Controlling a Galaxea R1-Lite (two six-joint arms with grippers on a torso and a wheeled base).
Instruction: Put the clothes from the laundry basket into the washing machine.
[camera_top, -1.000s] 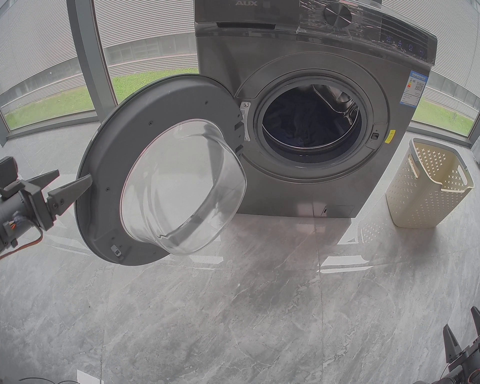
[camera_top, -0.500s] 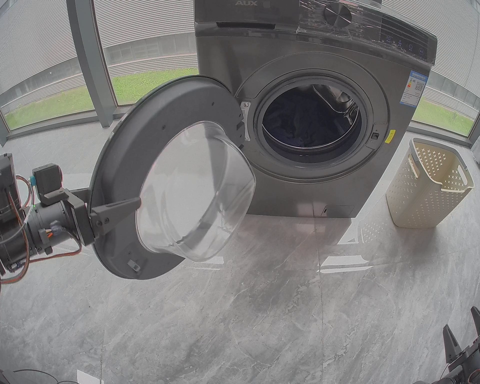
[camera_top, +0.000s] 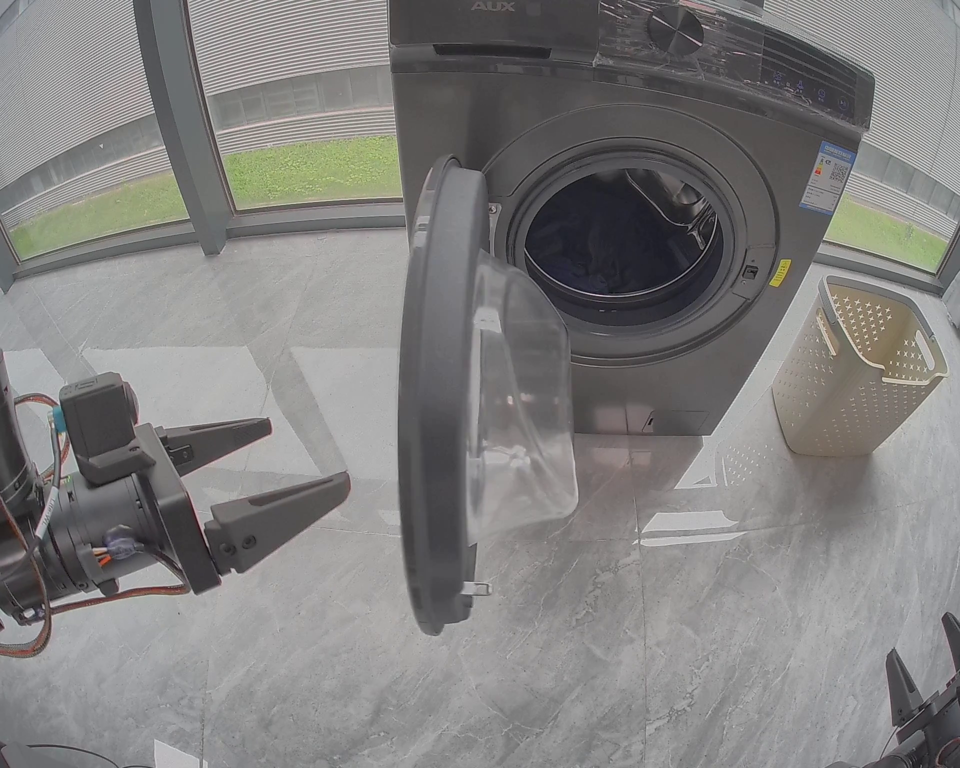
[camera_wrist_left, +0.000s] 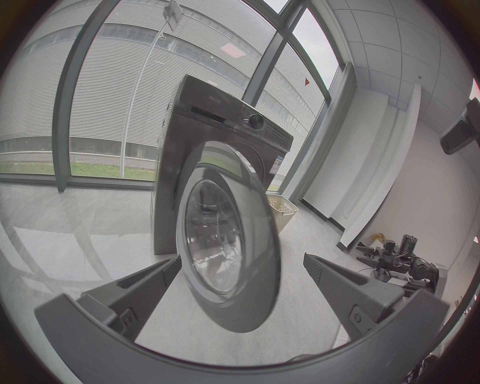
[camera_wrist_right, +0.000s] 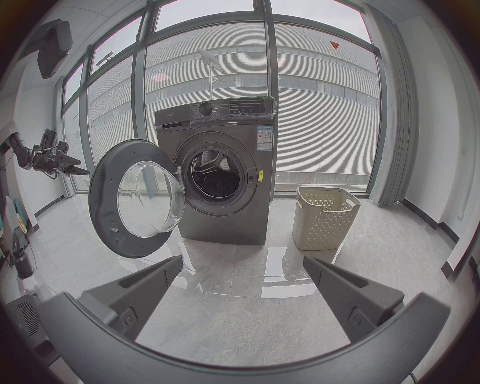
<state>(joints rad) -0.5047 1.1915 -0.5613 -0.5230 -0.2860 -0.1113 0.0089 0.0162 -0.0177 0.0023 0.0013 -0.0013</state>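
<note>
My left gripper (camera_top: 305, 455) is spread wide and holds nothing, low and just left of the door (camera_top: 435, 400). That door stands edge-on to me, half swung, between the gripper and the drum mouth of the washer (camera_top: 640, 100). Dark clothes (camera_top: 610, 245) lie inside the drum. The cream basket (camera_top: 860, 370) sits on the floor right of the washer. My right gripper (camera_top: 925, 660) hangs low, spread, well apart from the basket.

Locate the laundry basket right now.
In the head view, the laundry basket stands upright on the robot's right, just beside the washing machine at its front right corner.
</note>
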